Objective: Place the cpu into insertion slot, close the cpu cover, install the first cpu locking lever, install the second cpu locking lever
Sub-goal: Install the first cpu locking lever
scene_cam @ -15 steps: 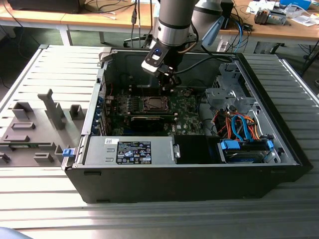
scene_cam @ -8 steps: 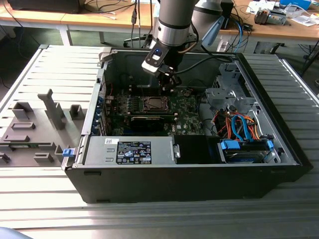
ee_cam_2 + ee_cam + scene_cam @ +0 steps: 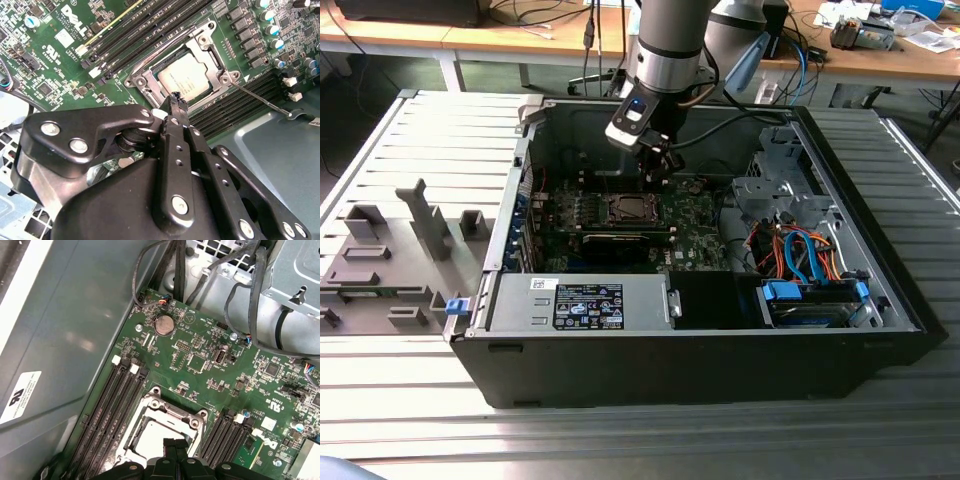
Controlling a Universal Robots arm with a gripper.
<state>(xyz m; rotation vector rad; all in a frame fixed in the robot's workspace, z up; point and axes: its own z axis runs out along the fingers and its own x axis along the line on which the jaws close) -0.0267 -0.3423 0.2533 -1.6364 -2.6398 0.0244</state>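
The cpu (image 3: 182, 77) lies flat in the insertion slot (image 3: 625, 208) on the green board, its silver-grey top showing. The cpu cover (image 3: 210, 47), a silver frame with a cut-out centre, lies down around it. A thin metal locking lever (image 3: 260, 99) sticks out sideways from one socket corner over the memory slots, ending in a hook. My gripper (image 3: 176, 97) hangs just above the socket's edge with its black fingers pressed together and nothing between them. In the first wrist view the gripper (image 3: 176, 442) sits right over the cover (image 3: 170, 410). The exterior view has the gripper (image 3: 658, 172) inside the open case.
Long black memory slots (image 3: 112, 405) flank the socket on both sides. A black graphics card (image 3: 615, 240) lies in front of the socket, and a power supply (image 3: 580, 300) fills the case's front. Cables (image 3: 250, 290) and a drive cage (image 3: 800, 260) crowd the exterior view's right.
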